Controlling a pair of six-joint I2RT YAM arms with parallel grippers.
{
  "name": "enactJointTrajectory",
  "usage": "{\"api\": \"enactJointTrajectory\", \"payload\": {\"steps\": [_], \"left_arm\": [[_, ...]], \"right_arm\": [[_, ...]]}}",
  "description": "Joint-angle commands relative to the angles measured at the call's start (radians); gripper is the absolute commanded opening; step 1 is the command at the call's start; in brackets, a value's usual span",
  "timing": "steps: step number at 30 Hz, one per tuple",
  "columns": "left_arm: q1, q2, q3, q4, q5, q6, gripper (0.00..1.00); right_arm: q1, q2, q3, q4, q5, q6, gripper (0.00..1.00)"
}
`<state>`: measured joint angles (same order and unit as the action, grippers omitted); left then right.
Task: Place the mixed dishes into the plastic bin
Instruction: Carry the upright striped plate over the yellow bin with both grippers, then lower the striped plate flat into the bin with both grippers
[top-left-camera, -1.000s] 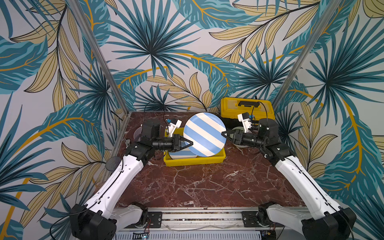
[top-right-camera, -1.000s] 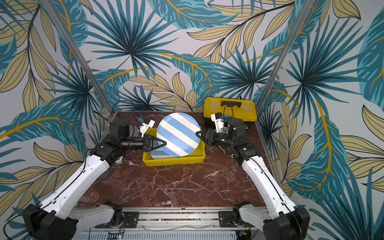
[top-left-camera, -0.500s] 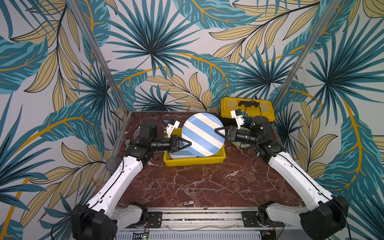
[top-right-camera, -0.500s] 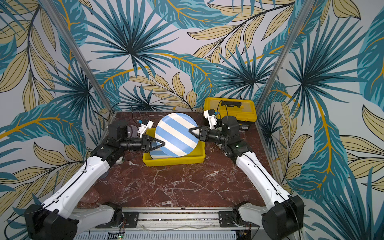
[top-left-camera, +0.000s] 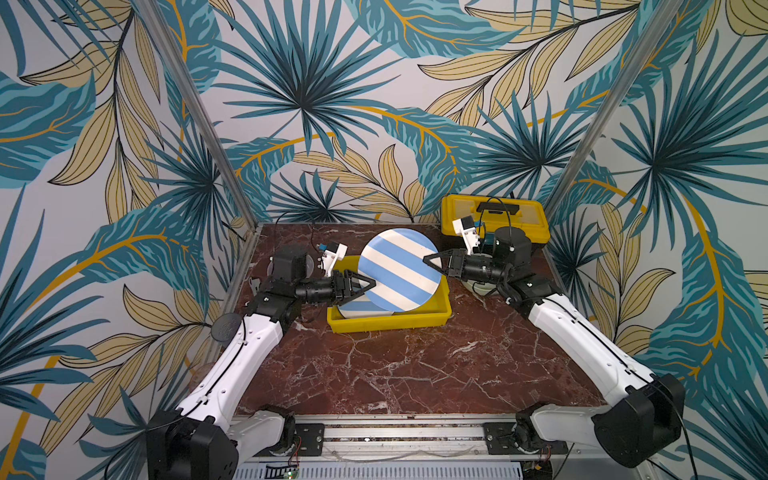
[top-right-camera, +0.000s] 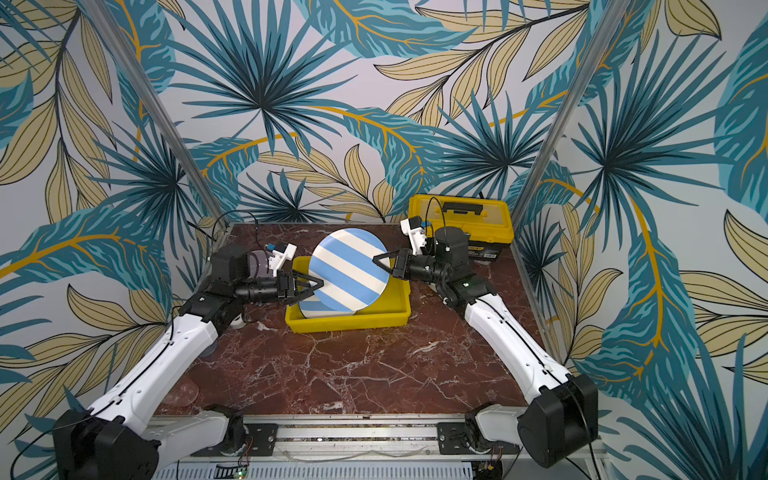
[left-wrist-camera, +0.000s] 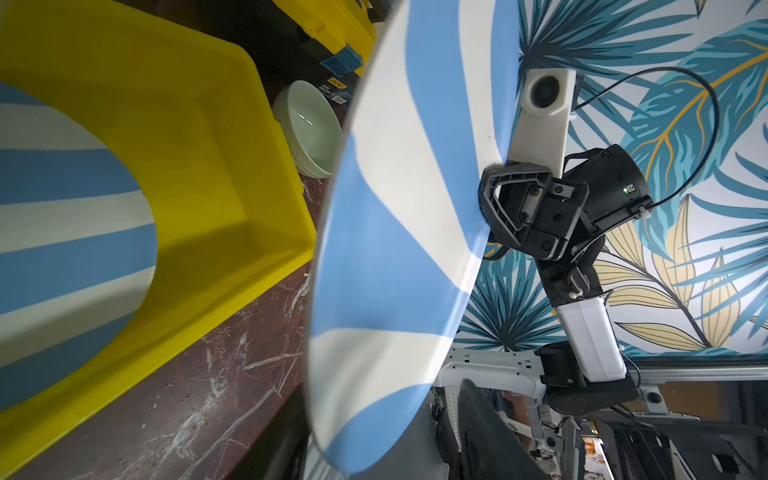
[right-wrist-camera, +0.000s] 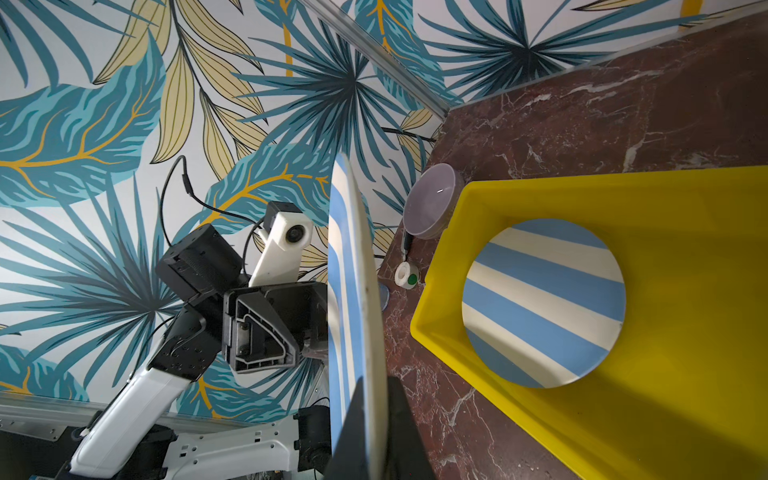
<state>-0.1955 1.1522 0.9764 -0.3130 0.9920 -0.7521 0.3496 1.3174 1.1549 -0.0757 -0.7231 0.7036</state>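
The blue-white striped plate (top-left-camera: 399, 270) is held tilted on edge over the yellow plastic bin (top-left-camera: 390, 325). Its right rim is clamped between the closed fingers of the right gripper (top-left-camera: 430, 262). The left gripper (top-left-camera: 368, 284) is set at the lower left rim with its fingers spread apart, the rim lying between them. A second striped plate (top-left-camera: 357, 311) is seen lying flat in the bin, partly hidden by the held one. A pale green bowl (left-wrist-camera: 311, 129) is found just beside the bin under the right gripper. A lilac bowl (right-wrist-camera: 428, 203) and a white tape roll (right-wrist-camera: 407, 276) are found on the opposite side. A yellow-and-black toolbox (top-left-camera: 494, 216) is placed at the back right of the marble table (top-left-camera: 395, 365); its label (left-wrist-camera: 336, 85) is too small to be read.
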Motion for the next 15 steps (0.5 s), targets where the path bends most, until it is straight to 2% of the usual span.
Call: {"api": "enactJointTrajectory", "payload": {"steps": [1, 8, 15], "left_arm": [[0.041, -0.034, -0.014, -0.094, -0.087, 0.057, 0.68], [0.079, -0.087, -0.011, -0.292, -0.368, 0.138, 0.77], [0.088, -0.187, -0.054, -0.311, -0.554, 0.131, 0.88]], "right_arm": [[0.006, 0.000, 0.030, -0.028, 0.042, -0.010, 0.00], [0.008, 0.045, 0.118, -0.321, 0.271, -0.119, 0.00], [0.032, 0.127, 0.129, -0.330, 0.354, -0.123, 0.00]]}}
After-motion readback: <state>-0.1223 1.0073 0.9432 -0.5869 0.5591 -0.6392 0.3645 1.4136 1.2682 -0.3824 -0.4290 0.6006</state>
